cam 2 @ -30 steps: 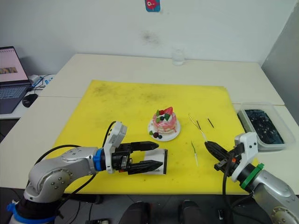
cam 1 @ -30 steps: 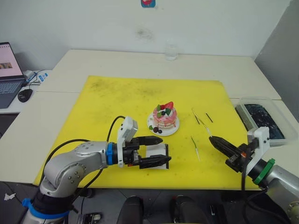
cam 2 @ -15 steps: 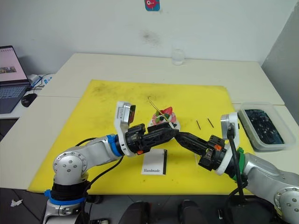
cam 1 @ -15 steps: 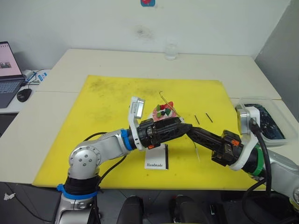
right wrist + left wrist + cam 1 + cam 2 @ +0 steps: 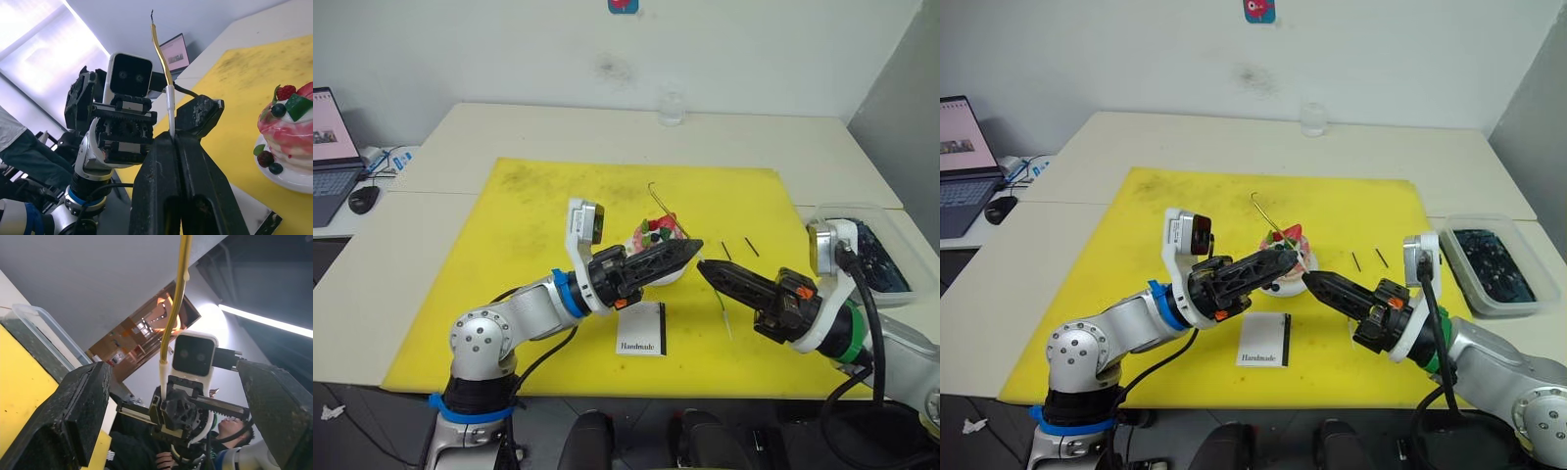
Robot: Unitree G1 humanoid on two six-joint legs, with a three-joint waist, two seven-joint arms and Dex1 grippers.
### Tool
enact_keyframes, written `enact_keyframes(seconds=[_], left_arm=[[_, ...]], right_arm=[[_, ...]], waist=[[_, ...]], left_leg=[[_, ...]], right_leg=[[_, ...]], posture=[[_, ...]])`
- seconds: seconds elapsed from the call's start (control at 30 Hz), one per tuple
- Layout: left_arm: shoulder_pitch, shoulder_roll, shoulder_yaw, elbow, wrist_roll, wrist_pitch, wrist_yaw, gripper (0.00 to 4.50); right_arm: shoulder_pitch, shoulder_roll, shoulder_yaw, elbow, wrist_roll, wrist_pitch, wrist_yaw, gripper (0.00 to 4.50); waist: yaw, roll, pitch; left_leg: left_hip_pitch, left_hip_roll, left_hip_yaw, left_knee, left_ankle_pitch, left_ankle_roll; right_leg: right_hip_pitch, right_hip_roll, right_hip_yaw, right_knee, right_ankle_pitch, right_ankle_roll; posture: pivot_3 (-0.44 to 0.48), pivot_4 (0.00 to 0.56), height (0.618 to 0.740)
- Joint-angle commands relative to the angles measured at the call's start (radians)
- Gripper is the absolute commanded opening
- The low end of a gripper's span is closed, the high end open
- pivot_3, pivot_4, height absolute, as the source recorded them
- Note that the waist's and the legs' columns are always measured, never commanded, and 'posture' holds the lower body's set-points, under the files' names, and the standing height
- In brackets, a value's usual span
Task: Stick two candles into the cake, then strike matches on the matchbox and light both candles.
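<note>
We see both arms raised off the yellow mat (image 5: 529, 215) and nearly meeting in front of the cake (image 5: 656, 233). A second ago the left arm lay low around the matchbox (image 5: 641, 329) and the right one already held a candle. Half a second ago the two hands met tip to tip; now a small gap shows between them.

We read this as an adjustment of the grip in mid-air, made just beside the cake, so we judge the first planting to be close.

The left arm stretches across from the left, and its left hand (image 5: 690, 248) points right with its fingers spread wide. The right arm angles in from the right. The right hand (image 5: 705, 266) is pressed together, pinching the white foot of one candle (image 5: 666, 211), which slants up over the cake.

The other candle (image 5: 724, 313) lies on the mat near the right hand, and the matches (image 5: 725, 251) lie beyond it, untouched.
</note>
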Motion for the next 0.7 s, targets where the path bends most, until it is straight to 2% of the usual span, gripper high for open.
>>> enact_keyframes(seconds=[0.03,0.23,0.33,0.7], left_arm=[[-0.004,0.003,-0.003,-0.01,-0.043,-0.026,0.007,4.5],[-0.008,-0.011,-0.026,-0.001,-0.048,-0.043,0.012,4.5],[-0.003,-0.012,-0.04,-0.002,-0.048,-0.043,0.009,3.95],[-0.001,-0.008,-0.068,-0.002,-0.023,-0.039,-0.013,0.39]], right_arm=[[-0.009,-0.016,-0.004,-0.012,0.035,-0.025,0.001,0.03],[-0.01,-0.034,-0.002,-0.008,0.048,-0.032,0.002,0.03],[-0.012,-0.039,0.0,-0.009,0.051,-0.035,0.001,0.0],[-0.017,-0.045,0.019,-0.016,0.047,-0.051,-0.003,0.0]], waist=[[0.001,0.0,0.0],[0.001,0.0,0.0],[0.001,0.0,0.0],[0.001,0.0,0.0]], left_leg=[[0.0,0.0,0.0,0.0,0.0,0.0],[0.0,0.0,0.0,0.0,0.0,0.0],[0.0,0.0,0.0,0.0,0.0,0.0],[0.0,0.0,0.0,0.0,0.0,0.0]], right_leg=[[0.0,0.0,0.0,0.0,0.0,0.0],[0.0,0.0,0.0,0.0,0.0,0.0],[0.0,0.0,0.0,0.0,0.0,0.0],[0.0,0.0,0.0,0.0,0.0,0.0]], posture=[[0.0,0.15,0.74],[0.0,0.15,0.74],[0.0,0.15,0.74],[0.0,0.15,0.74]])
